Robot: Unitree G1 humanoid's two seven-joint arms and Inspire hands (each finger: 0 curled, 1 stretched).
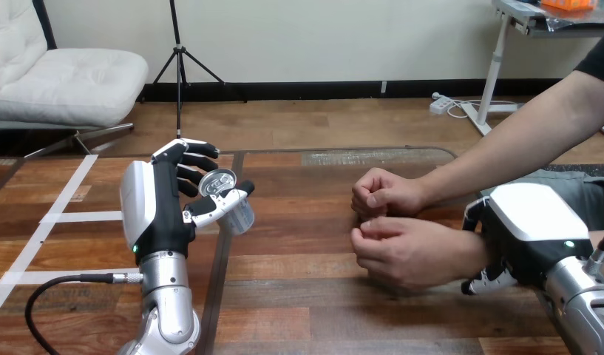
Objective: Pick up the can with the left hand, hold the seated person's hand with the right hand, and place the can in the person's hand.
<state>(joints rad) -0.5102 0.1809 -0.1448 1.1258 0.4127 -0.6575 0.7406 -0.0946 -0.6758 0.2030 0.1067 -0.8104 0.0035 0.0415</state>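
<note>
A silver can (226,194) hangs above the table's left half, tilted with its top facing me. My left hand (160,214) is shut on it, fingers behind the can and thumb across its front. The person's two hands rest loosely curled at mid-table, one farther (386,194) and one nearer (402,250). At the wrist of the nearer one sits my right hand (531,233). Its fingers (488,279) curl over the far side of that wrist and its thumb is on the near side. A wide stretch of table separates the can from the person's hands.
The wooden table (299,296) reaches its far edge just beyond my left hand. White tape strips (62,217) lie on its left part. The person's forearms (520,140) come in from the upper right.
</note>
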